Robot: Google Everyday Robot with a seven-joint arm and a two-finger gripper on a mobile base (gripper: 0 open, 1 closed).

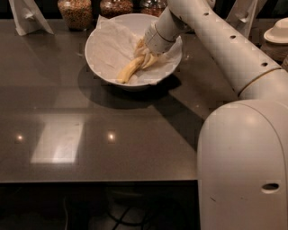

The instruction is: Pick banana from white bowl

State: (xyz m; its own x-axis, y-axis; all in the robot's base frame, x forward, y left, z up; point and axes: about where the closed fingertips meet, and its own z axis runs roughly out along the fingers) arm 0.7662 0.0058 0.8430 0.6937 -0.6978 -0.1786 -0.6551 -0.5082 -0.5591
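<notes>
End effector [145, 56] at banana [127, 71], inside white bowl [87, 47] rim

On dark glossy tabletop [135, 148], toward rear centre: wide shallow paper-lined white bowl [96, 68]. Inside, front of middle: slim pale-yellow banana [128, 71], lying diagonally. At banana's upper end, inside bowl: two-finger gripper [145, 55]. Behind bowl: glass jars [75, 12]. Far right rear: stacked small white dishes [278, 32].
</notes>
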